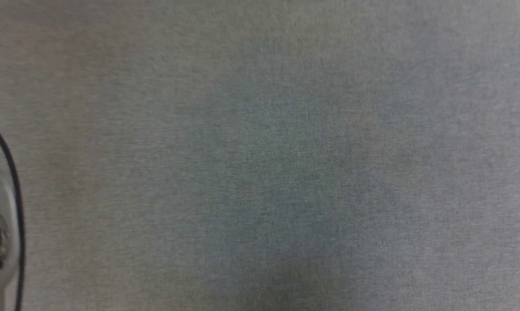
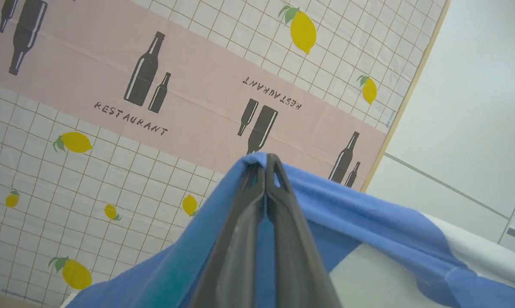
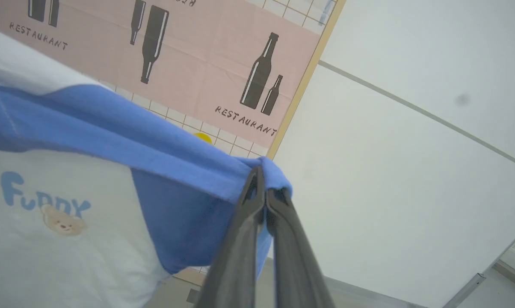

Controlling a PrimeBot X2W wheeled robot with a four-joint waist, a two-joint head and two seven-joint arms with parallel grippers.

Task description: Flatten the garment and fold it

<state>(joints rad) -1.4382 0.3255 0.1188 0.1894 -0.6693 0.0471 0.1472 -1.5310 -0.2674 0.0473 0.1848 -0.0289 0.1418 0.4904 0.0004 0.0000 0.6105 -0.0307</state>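
Holding garment (image 3: 69,128) stretched between both pincers.
I see left gripper (image 2: 266,161) and right gripper (image 3: 264,188) each clenched on blue fabric; long axis runs gripper to gripper.

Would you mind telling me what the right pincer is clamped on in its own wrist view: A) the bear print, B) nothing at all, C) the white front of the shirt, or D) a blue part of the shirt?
D: the right pincer is shut on a bunched blue fold of the garment, away from the bear print on its white front.
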